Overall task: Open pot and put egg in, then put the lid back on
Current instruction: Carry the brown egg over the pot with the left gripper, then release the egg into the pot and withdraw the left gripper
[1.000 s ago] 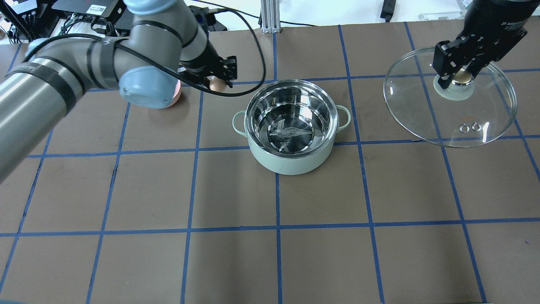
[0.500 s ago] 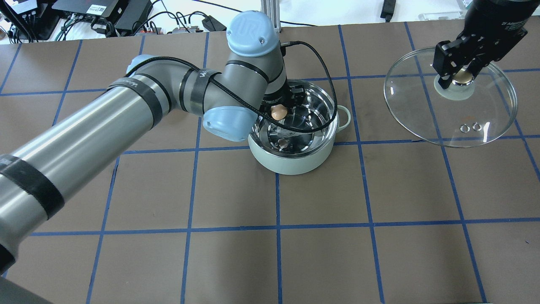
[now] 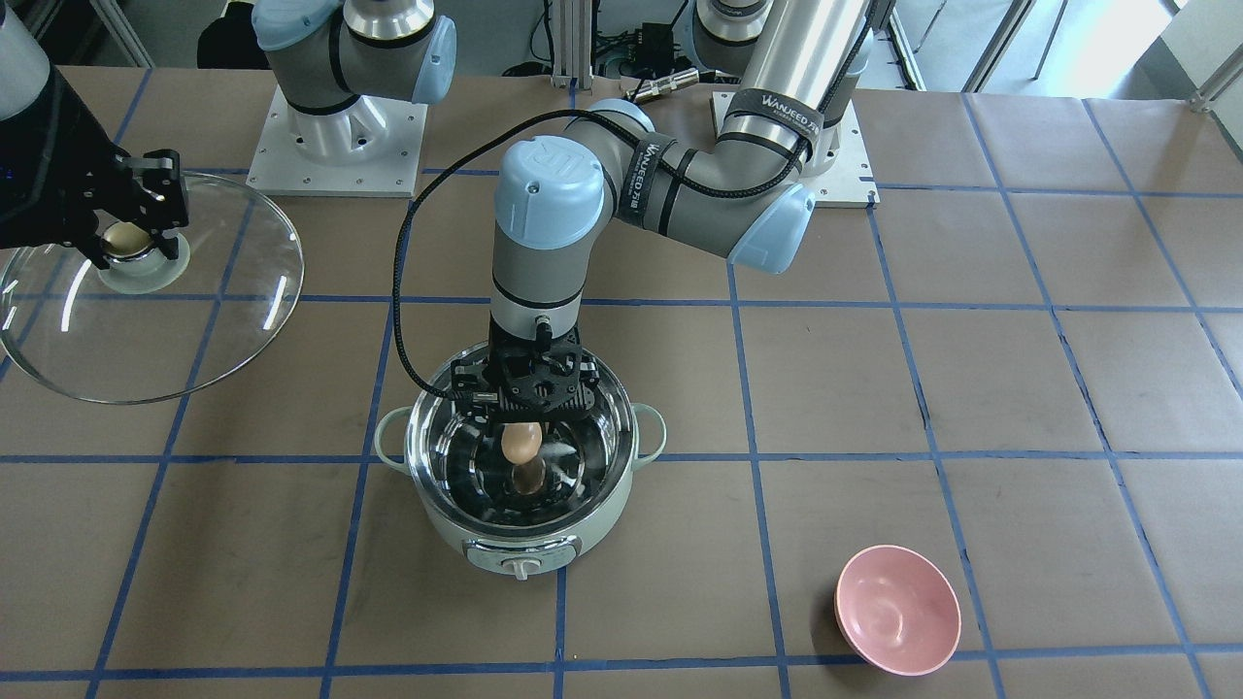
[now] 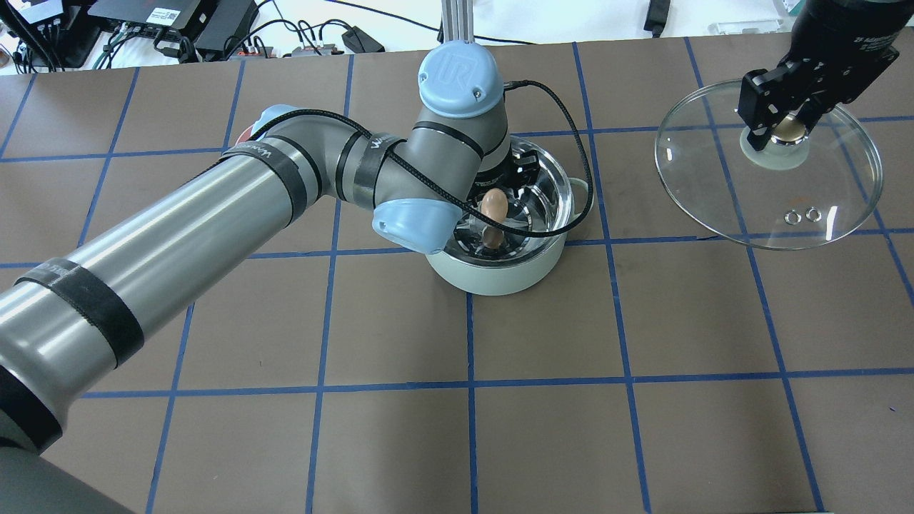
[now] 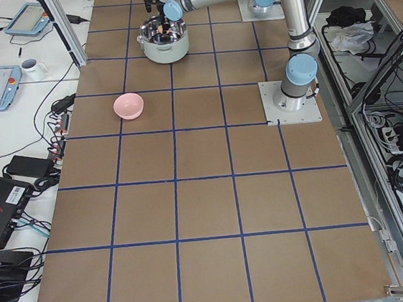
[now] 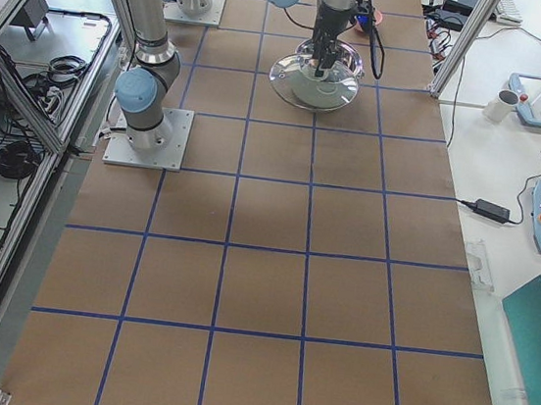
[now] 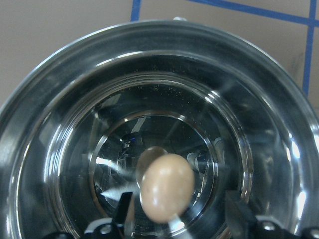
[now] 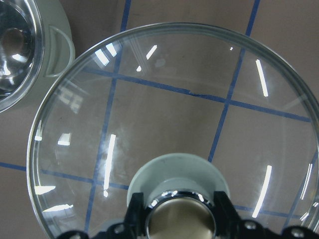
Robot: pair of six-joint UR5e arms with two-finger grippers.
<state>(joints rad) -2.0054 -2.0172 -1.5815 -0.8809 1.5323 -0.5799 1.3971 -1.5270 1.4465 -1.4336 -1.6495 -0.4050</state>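
The mint-green pot (image 4: pixel 500 278) stands open at mid table, steel interior showing (image 7: pixel 50 99). My left gripper (image 4: pixel 500 187) hangs over its mouth (image 3: pixel 527 417). The tan egg (image 7: pixel 167 186) is between the fingers, which stand wider than it, with a gap on one side. The egg (image 3: pixel 521 442) is above the pot's floor, its reflection below it. My right gripper (image 4: pixel 782 128) is shut on the gold knob (image 8: pixel 179 221) of the glass lid (image 4: pixel 767 178) and holds it tilted over the table's right side.
A pink bowl (image 3: pixel 898 621) sits on the table's left side near the operators' edge. The left arm's cable loops over the pot's rim (image 4: pixel 571 207). The brown mat has blue tape grid lines.
My left arm swung from the far left to over the pot with the egg. Its fingers now stand apart from the egg. The right gripper and lid barely moved.
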